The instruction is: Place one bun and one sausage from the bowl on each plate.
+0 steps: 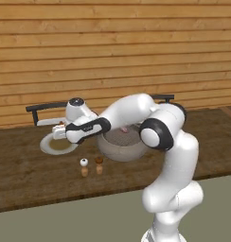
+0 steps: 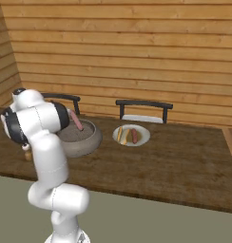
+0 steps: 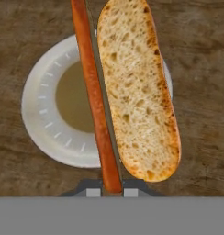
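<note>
Nearest the hand cam: the claw (image 3: 109,192) is clamped shut on a slim pinkish-red sausage (image 3: 94,96), w/ a golden-brown oblong bun (image 3: 139,92), pale crumb face up, lying right alongside it. Whether the bun is pinched too or just riding against the sausage, can't tell. Both hang above a flat round white plate w/ tan-brown centre (image 3: 42,110) on the dark wood worktop (image 3: 201,55); not touching it as far as I can see.

Left base cam: claw (image 1: 57,132) is out over that same plate (image 1: 48,147), to the left of the big deep grey speckled bowl (image 1: 122,149). Two small shakers, one white-topped (image 1: 84,167) and one brown (image 1: 99,165), stand on the worktop near the front of the bowl.

Farther, right base cam: a second sausage (image 2: 77,121) leans on the bowl's rim (image 2: 87,142). Beyond it the other white plate (image 2: 142,137) already carries a bun (image 2: 121,136) and a sausage (image 2: 134,136).

Progress, my read: one plate done; the second needs its load set down. Sausage count looks one over what's expected, so unsure.

Views differ: hand cam gives the grip and what's carried; right base cam gives the finished plate; left base cam gives the shakers.
</note>
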Tool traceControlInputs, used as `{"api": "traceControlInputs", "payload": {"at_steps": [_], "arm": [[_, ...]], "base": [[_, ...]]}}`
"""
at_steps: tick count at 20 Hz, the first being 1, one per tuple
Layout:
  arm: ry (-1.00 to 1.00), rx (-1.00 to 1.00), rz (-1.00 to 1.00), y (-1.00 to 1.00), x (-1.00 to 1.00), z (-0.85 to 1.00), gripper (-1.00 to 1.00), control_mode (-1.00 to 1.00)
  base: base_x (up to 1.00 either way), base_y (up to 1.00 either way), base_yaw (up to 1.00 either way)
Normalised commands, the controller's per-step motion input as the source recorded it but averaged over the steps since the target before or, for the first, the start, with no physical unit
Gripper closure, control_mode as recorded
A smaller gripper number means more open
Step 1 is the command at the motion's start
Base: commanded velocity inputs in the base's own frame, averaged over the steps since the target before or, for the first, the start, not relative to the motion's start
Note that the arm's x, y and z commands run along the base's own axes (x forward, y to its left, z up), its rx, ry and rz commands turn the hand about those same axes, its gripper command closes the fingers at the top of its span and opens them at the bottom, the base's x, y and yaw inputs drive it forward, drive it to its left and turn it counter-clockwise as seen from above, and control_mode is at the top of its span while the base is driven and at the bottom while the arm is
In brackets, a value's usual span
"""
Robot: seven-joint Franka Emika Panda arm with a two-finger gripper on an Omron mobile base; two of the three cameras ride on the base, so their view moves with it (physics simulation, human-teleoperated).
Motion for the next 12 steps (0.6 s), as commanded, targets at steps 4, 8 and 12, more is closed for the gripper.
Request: {"api": "traceControlInputs", "payload": {"at_steps": [4,8,12], "arm": [[0.00,0.00,0.00,0.02,0.08,-0.32,1.00,-1.00],[0.00,0.00,-0.01,0.00,0.04,-0.27,1.00,-1.00],[0.00,0.00,-0.01,0.00,0.22,-0.24,1.00,-1.00]], "base": [[0.00,0.00,0.00],[0.00,0.00,0.00],[0.00,0.00,0.00]]}}
